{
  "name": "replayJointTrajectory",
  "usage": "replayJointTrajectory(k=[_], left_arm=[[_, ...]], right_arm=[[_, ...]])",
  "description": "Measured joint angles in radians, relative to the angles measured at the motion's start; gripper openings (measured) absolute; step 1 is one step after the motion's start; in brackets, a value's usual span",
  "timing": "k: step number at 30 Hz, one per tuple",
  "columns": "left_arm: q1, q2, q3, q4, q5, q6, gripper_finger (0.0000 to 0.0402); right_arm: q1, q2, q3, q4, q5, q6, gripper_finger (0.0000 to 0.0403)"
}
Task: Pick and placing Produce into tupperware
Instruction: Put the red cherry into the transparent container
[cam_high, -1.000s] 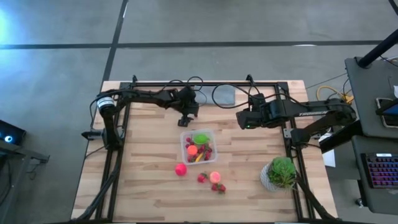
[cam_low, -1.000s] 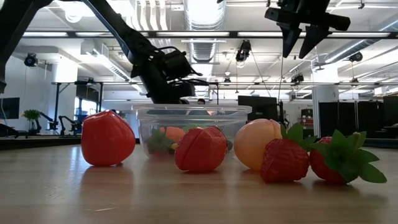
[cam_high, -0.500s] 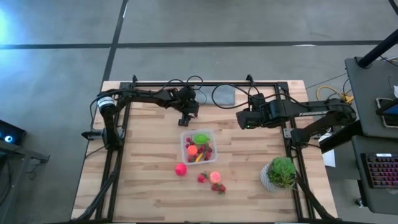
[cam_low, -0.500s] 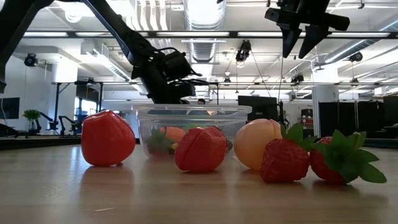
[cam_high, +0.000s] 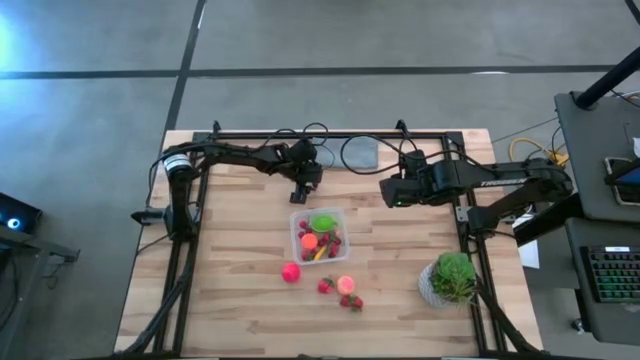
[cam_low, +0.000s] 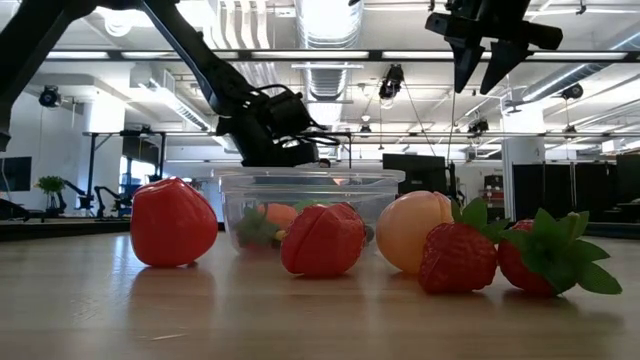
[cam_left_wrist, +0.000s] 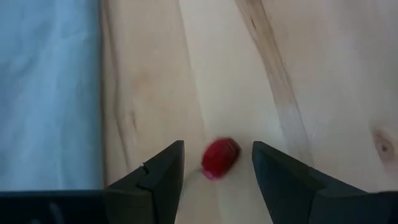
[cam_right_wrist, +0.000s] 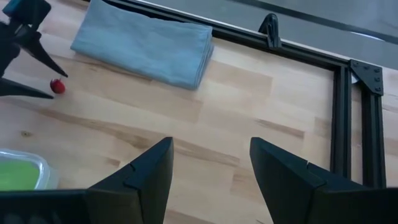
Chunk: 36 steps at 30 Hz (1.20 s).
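Red and small, a berry (cam_left_wrist: 219, 158) lay on the bench (cam_left_wrist: 323, 74) between the left claw's (cam_left_wrist: 216, 167) parted fingers, apart from both. The right claw (cam_right_wrist: 210, 167) hung released, holding nothing, above the bench near the grey cloth (cam_right_wrist: 144, 48).

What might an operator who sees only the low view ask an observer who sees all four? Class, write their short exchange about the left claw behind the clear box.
Operator: Is the left claw holding anything?
Observer: No. The left claw is open, and a small red berry lies on the wood between its fingers, with a gap on each side.
Operator: What else lies back there?
Observer: A folded grey cloth, apart from the berry, nearer the table's back edge.
Operator: Where is the right claw over the table?
Observer: The right claw is to the right of the tupperware, open and empty over bare wood.
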Motion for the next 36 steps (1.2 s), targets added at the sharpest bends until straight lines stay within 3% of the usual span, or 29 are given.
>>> replayJointTrajectory(k=[21,36], left_arm=[[0.002,0.011,0.006,-0.024,-0.002,-0.021,0.0169],[0.002,0.008,0.006,-0.017,-0.042,-0.018,0.0051]], right_arm=[[0.0,0.0,-0.001,0.001,0.016,0.0,0.0206],[0.0,0.0,-0.002,0.001,0.016,-0.004,0.0206]])
